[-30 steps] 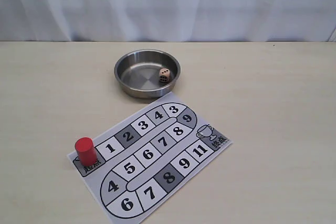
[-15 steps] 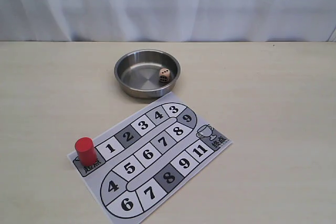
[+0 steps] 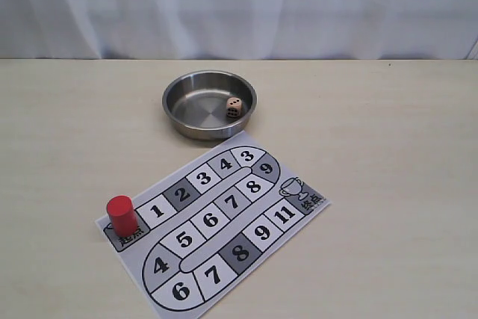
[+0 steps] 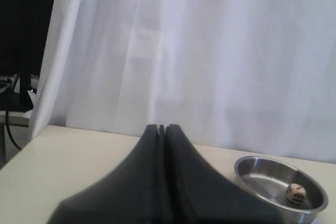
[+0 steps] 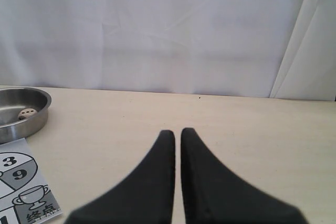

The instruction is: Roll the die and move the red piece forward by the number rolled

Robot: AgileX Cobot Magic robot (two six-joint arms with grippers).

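The die (image 3: 234,107) is a pale cube with black pips, lying inside the steel bowl (image 3: 196,110) against its right wall. The red piece (image 3: 121,214) stands upright on the grey start square at the left corner of the paper board (image 3: 224,214). Neither gripper shows in the exterior view. In the left wrist view my left gripper (image 4: 161,127) is shut and empty, with the bowl (image 4: 252,165) and die (image 4: 295,193) off to its side. My right gripper (image 5: 177,132) has only a hairline gap between its fingers and holds nothing, well apart from the bowl (image 5: 41,113) and die (image 5: 26,113).
The board's numbered track winds from the start square to a trophy square (image 3: 299,192) at its right corner. A white curtain (image 3: 239,5) hangs behind the table's far edge. The beige tabletop (image 3: 388,147) lies bare right of the bowl and board.
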